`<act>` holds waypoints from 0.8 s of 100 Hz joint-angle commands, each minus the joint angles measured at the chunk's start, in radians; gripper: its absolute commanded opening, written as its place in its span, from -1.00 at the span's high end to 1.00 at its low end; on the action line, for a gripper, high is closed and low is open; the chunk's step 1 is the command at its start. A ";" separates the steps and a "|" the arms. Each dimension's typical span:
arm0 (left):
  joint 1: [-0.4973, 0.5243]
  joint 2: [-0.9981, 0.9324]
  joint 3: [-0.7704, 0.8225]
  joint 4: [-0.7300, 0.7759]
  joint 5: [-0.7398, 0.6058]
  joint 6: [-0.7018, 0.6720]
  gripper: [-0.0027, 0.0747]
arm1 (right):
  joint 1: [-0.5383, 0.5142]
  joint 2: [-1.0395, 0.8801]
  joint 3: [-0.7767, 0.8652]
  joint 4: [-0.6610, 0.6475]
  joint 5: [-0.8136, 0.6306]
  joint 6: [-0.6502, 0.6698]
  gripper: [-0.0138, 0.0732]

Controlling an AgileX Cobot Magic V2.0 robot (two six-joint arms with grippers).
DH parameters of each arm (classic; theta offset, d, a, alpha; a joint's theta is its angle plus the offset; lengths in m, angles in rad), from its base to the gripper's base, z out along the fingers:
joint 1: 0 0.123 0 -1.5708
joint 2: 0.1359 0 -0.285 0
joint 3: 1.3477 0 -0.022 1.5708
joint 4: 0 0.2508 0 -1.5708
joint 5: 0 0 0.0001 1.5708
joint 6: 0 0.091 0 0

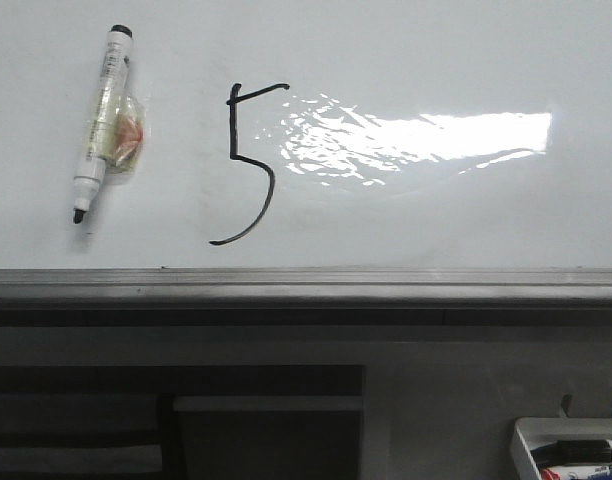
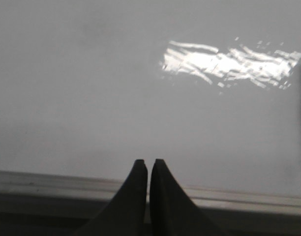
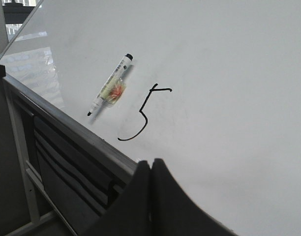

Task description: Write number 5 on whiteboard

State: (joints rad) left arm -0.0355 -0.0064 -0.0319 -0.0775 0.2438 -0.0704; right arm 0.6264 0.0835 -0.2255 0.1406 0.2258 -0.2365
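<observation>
The whiteboard (image 1: 436, 60) fills the upper front view, with a bright glare patch and a grey rail (image 1: 306, 285) along its lower edge. A thin black number 5 (image 1: 248, 165) is drawn on it, left of the glare; it also shows in the right wrist view (image 3: 143, 115). A white marker with a black cap (image 1: 100, 122) sticks to the board left of the 5, uncapped tip down, also in the right wrist view (image 3: 110, 85). My left gripper (image 2: 148, 161) is shut and empty before blank board. My right gripper (image 3: 150, 161) is shut and empty, below the 5. Neither arm shows in the front view.
A small white marker tray (image 1: 571, 450) with several markers sits at the lower right, below the rail. Dark shelving (image 1: 176, 420) lies under the board at the left. The board's lower rail also crosses the left wrist view (image 2: 52, 184).
</observation>
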 commanded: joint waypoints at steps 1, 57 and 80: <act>0.010 -0.028 0.000 0.042 -0.068 0.004 0.98 | -0.008 0.008 -0.026 0.000 -0.071 -0.006 0.82; 0.010 -0.028 0.054 0.068 0.022 0.002 0.98 | -0.008 0.008 -0.026 0.000 -0.073 -0.006 0.82; 0.010 -0.028 0.054 0.068 0.022 0.002 0.98 | -0.008 0.008 -0.026 0.000 -0.073 -0.006 0.82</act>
State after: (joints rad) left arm -0.0280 -0.0064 0.0028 -0.0093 0.3295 -0.0650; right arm 0.6264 0.0835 -0.2255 0.1406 0.2258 -0.2365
